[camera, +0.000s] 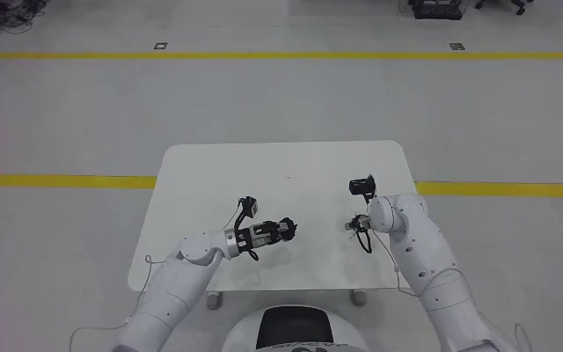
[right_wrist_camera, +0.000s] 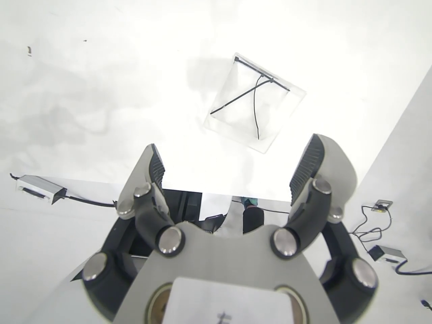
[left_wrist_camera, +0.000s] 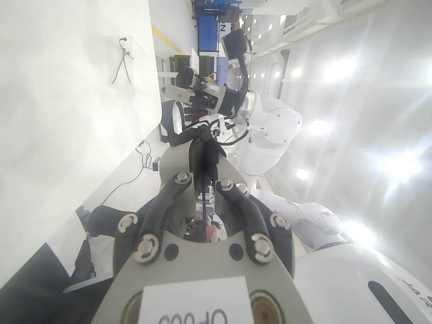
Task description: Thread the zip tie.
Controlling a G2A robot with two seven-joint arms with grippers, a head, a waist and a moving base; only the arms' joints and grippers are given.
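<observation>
Left end effector [left_wrist_camera: 204,139] is clamped shut on what looks like a zip tie [left_wrist_camera: 204,190], aimed roughly lengthwise at the right end effector [right_wrist_camera: 234,144], held open opposite.

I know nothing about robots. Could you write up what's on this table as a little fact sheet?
Surface: white table
Items: thin black zip ties, lying crossed in a clear tray
Left arm: left pincer shut, over the table; whether it pinches anything cannot be told
Right arm: right pincer open and empty, facing the tray, not touching it
Threading: the ties in the tray are loose, none looped
</observation>
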